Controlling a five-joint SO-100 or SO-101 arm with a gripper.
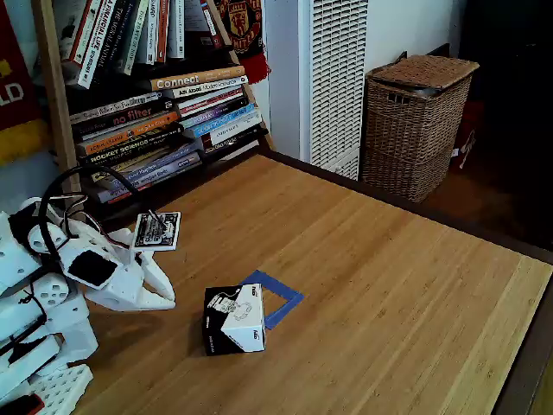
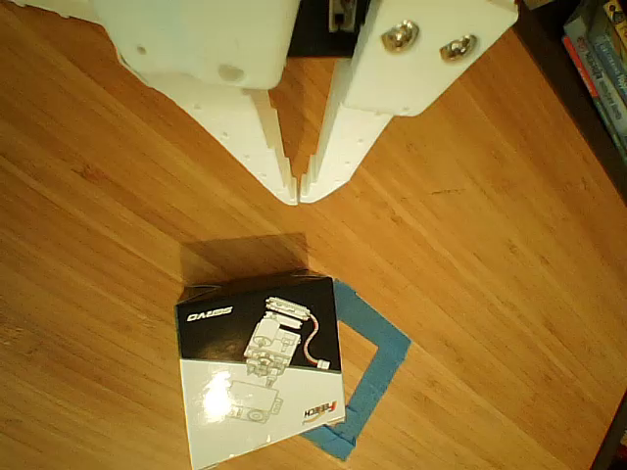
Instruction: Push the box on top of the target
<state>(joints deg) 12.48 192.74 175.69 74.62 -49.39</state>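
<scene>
Fixed view: we logged box (image 1: 234, 319) overlapping target (image 1: 278, 296).
Gripper (image 2: 298, 197): we noted fingertips pressed together, just short of box (image 2: 260, 374).

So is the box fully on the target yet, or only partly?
Only partly. The box covers one side of the target, whose blue tape and bare wood show beside it. The claw is shut, clear of the box.
</scene>
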